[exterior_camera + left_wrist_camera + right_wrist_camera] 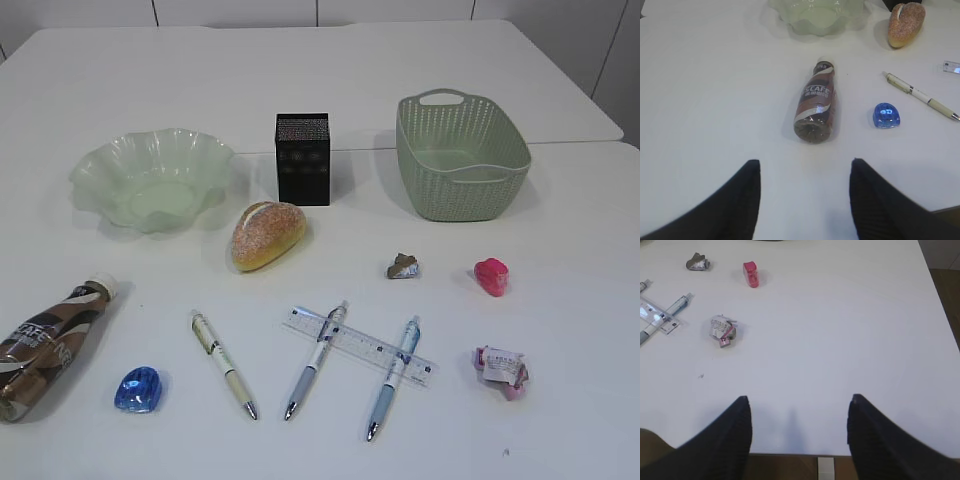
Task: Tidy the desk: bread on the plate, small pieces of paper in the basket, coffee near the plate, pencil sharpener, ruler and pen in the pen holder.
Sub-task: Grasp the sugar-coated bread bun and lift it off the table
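Desk clutter spread untouched across the white table (560, 100): no item yet in place, so judged the very start of the tidy-up. Left gripper (805, 200) and right gripper (799, 435) parted about halfway, empty, hovering over the near edge. Coffee bottle (45, 340) lying on its side at the near-left corner, cap toward the green wavy plate (150, 180) at the far left. Bread roll (268, 235) just beside that plate, in front of the black pen holder (302, 158) at mid-table. Green basket (462, 155) toward the far right. 3 pens (225, 363) along the near edge, 2 of them crossed by the clear ruler (360, 346). Blue pencil sharpener (138, 389) near the bottle; 3 crumpled paper scraps (403, 266) toward the right. Likely first move for the left gripper: down over the bottle, straight ahead, gripped across the body. Paper scraps closest to the right gripper, basket beyond.
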Controlling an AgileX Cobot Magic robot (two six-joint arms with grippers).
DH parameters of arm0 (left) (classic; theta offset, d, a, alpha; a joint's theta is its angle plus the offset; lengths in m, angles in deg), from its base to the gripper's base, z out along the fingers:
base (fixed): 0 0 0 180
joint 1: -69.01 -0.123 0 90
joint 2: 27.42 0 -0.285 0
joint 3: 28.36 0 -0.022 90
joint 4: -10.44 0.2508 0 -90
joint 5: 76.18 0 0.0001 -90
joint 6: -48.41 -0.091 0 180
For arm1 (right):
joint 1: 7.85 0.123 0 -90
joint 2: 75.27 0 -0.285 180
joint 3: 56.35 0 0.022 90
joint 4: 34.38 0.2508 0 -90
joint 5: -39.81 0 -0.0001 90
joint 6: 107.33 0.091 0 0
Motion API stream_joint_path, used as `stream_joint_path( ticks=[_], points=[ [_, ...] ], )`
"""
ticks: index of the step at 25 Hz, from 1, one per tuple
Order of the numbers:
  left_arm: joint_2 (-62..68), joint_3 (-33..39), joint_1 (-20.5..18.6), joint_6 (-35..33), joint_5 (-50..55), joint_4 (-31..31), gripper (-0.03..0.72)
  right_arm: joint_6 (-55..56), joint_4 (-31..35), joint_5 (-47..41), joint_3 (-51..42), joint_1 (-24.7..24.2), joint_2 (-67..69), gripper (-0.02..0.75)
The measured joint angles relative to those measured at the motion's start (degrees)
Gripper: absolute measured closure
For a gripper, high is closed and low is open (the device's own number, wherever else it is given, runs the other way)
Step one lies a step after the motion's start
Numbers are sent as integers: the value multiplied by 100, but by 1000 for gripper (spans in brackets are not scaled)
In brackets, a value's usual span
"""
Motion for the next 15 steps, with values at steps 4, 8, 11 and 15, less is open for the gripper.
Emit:
stream_joint_path(
  ticks=[4, 8, 11, 15],
  points=[
    [0, 0, 0, 0, 0, 0, 288, 0, 0, 0, 0, 0, 0, 260],
    [0, 0, 0, 0, 0, 0, 288, 0, 0, 0, 0, 0, 0, 260],
    [0, 0, 0, 0, 0, 0, 288, 0, 0, 0, 0, 0, 0, 260],
    [0, 0, 0, 0, 0, 0, 288, 0, 0, 0, 0, 0, 0, 260]
  ],
)
